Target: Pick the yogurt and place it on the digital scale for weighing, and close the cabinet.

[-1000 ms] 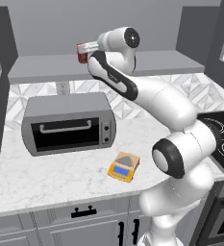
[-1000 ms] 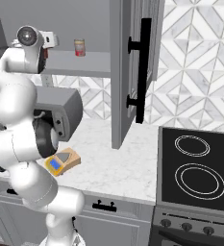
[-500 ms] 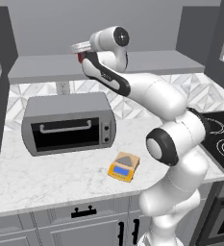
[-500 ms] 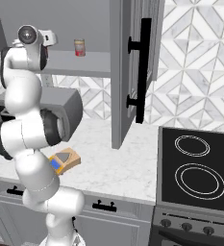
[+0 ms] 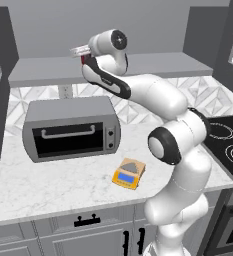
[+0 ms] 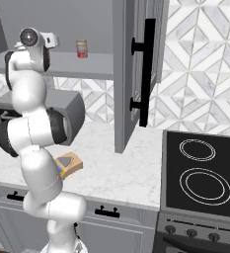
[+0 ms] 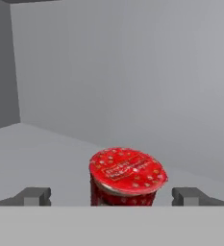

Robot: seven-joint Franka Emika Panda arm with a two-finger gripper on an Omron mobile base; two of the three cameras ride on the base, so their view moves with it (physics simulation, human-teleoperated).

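Note:
The yogurt [image 7: 125, 177], a small dark red cup with a red foil lid, stands on the shelf of the open upper cabinet [image 5: 153, 64]. My gripper [image 7: 111, 196] is open at the cup, one fingertip on each side and neither touching it. In the left base view the gripper [image 5: 80, 50] reaches over the shelf, with a bit of the yogurt [image 5: 83, 59] showing just under it. The orange-yellow digital scale [image 5: 128, 174] lies bare on the marble counter below. The cabinet door [image 6: 132, 74] with its long black handle [image 6: 147, 69] stands wide open.
A grey toaster oven [image 5: 70, 129] sits on the counter under the shelf, left of the scale. A red can with a yellowish label [image 6: 81, 49] stands farther along the same shelf. A black stovetop [image 6: 205, 173] lies to the right. Grey drawers [image 5: 88, 235] run below the counter.
The hand has shifted a little to the left along the shelf in the left base view. The jaws have stayed open and the yogurt has not moved.

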